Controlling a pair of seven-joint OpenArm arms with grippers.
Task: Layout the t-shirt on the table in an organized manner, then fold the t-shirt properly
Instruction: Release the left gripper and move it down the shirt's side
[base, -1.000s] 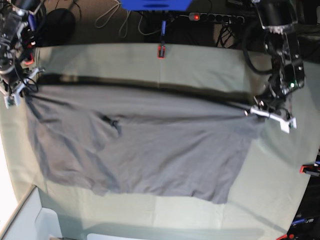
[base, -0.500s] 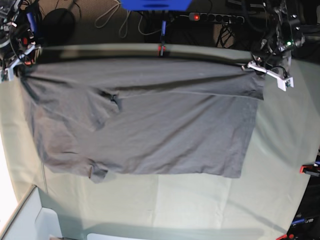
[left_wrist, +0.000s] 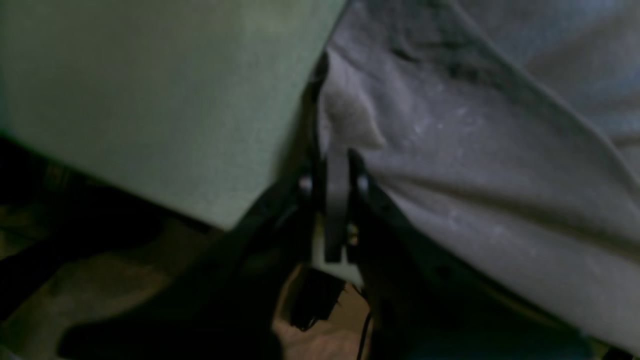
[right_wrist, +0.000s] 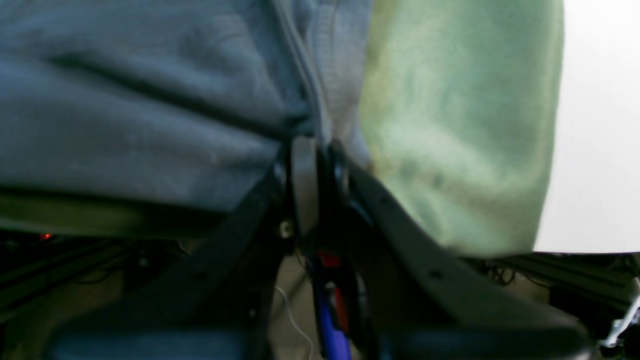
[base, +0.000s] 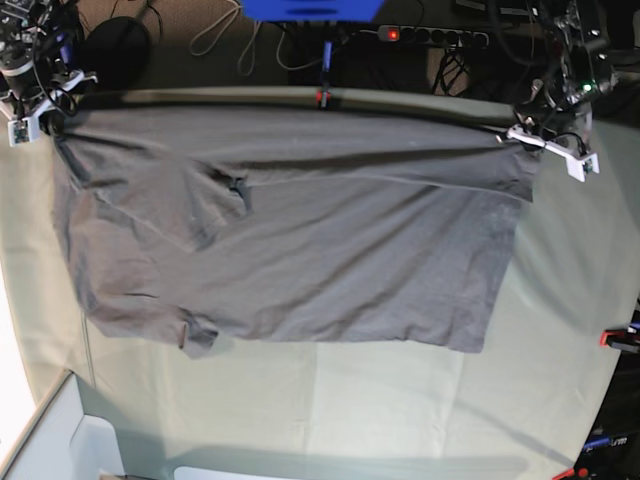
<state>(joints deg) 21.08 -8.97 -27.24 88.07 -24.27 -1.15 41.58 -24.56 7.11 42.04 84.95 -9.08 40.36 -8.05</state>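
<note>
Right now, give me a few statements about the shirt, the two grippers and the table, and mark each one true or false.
1. Both grippers are shut on the t-shirt. True: the left gripper and the right gripper each pinch an upper corner.
2. The shirt lies folded in half. False: it is spread out wide, held stretched between the grippers.
3. The table is covered with pale green cloth. True.
4. The shirt is bright red. False: it is plain grey.
5. A red clamp sits at the table's far edge. True.
6. The left wrist view shows open jaws with nothing between them. False: a strip of grey fabric is held between them.
</note>
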